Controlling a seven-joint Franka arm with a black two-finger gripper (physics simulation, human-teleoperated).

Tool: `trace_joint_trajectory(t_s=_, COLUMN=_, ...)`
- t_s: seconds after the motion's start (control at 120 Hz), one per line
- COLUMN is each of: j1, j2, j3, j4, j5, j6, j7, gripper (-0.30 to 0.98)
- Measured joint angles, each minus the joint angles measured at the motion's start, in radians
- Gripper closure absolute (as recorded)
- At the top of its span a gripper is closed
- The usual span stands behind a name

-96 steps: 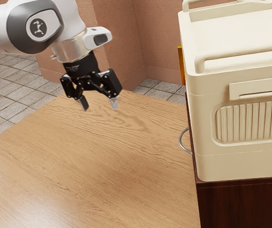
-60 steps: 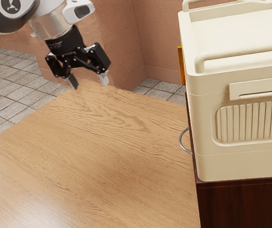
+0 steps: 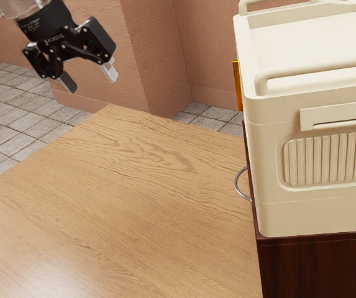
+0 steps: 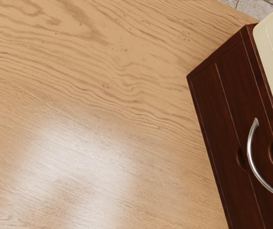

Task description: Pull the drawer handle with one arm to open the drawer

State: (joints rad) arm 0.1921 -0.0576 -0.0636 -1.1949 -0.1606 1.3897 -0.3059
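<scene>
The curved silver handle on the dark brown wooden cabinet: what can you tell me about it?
The curved silver handle is a slim, smooth, shiny bar that looks like metal. It bows outward in a single arc, and both ends meet the front of the dark brown wooden cabinet. Two rounded dark recesses lie by it, one on either side. Only the cabinet touches it; my black two-finger gripper is well away, fingers apart.

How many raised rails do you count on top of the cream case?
2 on the cream case: the near rail along its closer top edge, and the far rail, cut off by the exterior view's top border. More may be hidden.
</scene>
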Motion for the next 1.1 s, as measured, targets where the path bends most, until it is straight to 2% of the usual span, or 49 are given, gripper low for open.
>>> trace_joint_trajectory(t_s=0.15, j1=0.004, j2=-0.041, j3=0.005, j4=-0.025, j5=-0.016, j6=0.009, j7=-0.013, gripper=0.00)
trace_joint_trajectory(t_s=0.283, j1=0.006, j2=-0.031, j3=0.006, j4=-0.181, j5=-0.095, j6=0.098, j7=-0.015, gripper=0.00)
trace_joint_trajectory(t_s=0.45, j1=0.004, j2=0.029, j3=0.022, j4=-0.259, j5=-0.179, j6=0.188, j7=-0.021, gripper=0.02)
trace_joint_trajectory(t_s=0.7, j1=0.031, j2=0.008, j3=0.027, j4=-0.385, j5=-0.201, j6=0.323, j7=-0.088, gripper=0.10)
trace_joint_trajectory(t_s=0.817, j1=0.017, j2=-0.049, j3=-0.004, j4=-0.509, j5=-0.220, j6=0.424, j7=-0.117, gripper=0.08)
trace_joint_trajectory(t_s=1.0, j1=0.010, j2=-0.058, j3=-0.032, j4=-0.572, j5=-0.241, j6=0.522, j7=-0.157, gripper=0.16)
trace_joint_trajectory(t_s=1.1, j1=0.002, j2=-0.053, j3=-0.078, j4=-0.600, j5=-0.282, j6=0.575, j7=-0.176, gripper=0.20)
